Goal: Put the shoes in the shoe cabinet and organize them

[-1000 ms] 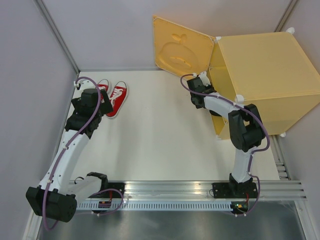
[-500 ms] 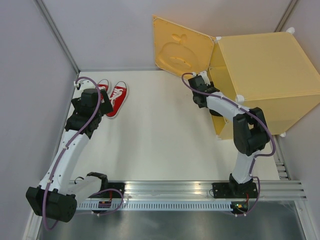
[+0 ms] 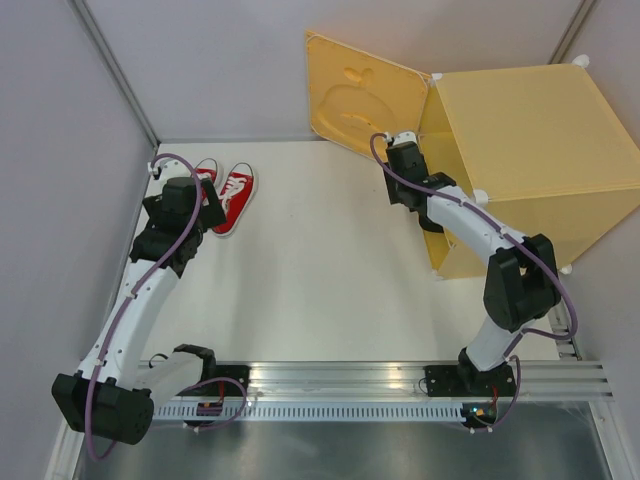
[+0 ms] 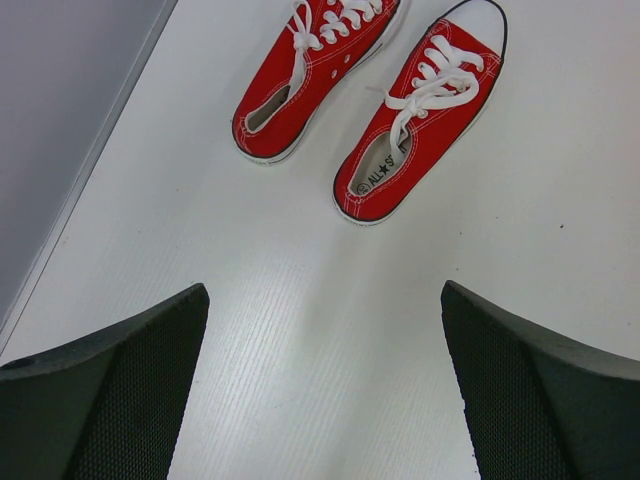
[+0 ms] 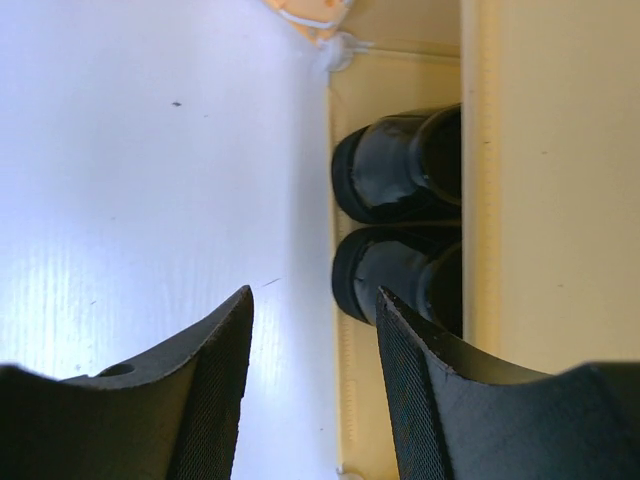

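The black shoes [image 5: 385, 180] sat side by side just inside the shoe cabinet [image 5: 530, 200], so the right claw [image 5: 315, 292] was partly open, holding nothing. The left claw [image 4: 324, 288] hung wide open and empty over the red sneakers [image 4: 420, 110] on the worktop [image 4: 560, 200], probably to grab one.

white table [image 3: 320, 275]: red sneakers [image 3: 236, 190], probably cabinet [image 3: 520, 130]

You have two matching arms, the left arm [image 3: 140, 300] and the right arm [image 3: 470, 225]: white links between chunky black joints, a purple cable [image 3: 175, 156] looping along each. The left gripper [image 4: 322, 288] has black wedge-shaped fingers [image 4: 110, 400] with finely meshed inner faces.
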Robot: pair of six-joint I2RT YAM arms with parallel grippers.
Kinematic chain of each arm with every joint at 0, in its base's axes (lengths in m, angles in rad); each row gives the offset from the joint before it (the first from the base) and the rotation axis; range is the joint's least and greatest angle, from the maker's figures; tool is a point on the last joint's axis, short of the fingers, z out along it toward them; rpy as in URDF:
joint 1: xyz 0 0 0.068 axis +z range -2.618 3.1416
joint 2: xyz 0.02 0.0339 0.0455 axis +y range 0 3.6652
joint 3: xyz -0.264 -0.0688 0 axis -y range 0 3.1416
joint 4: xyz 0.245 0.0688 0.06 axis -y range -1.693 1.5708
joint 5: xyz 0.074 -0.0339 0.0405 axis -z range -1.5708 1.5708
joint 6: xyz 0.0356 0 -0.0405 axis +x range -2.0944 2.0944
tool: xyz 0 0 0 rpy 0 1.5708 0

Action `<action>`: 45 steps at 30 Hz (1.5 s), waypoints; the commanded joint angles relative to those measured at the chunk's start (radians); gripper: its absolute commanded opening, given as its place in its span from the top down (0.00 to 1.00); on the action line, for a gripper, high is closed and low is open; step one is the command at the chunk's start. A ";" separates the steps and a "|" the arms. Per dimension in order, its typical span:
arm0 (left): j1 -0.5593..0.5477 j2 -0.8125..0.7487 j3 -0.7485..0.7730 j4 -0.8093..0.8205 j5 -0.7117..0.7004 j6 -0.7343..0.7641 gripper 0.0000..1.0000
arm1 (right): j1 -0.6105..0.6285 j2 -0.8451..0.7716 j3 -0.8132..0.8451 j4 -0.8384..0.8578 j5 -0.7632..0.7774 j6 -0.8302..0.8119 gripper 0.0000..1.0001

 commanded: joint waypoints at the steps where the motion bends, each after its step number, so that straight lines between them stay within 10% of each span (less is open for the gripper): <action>1: 0.003 -0.002 0.001 0.038 0.013 0.024 0.00 | -0.001 -0.055 -0.025 0.033 -0.111 0.040 0.43; 11: 0.003 0.013 -0.001 0.035 0.024 0.019 0.00 | 0.002 -0.248 -0.134 0.102 -0.390 0.116 0.43; 31: 0.026 0.202 0.054 -0.011 0.070 -0.120 0.00 | 0.000 -0.675 -0.448 0.307 -0.625 0.222 0.02; 45: 0.442 0.496 0.169 0.003 0.323 -0.382 0.06 | 0.021 -0.707 -0.501 0.364 -0.716 0.251 0.02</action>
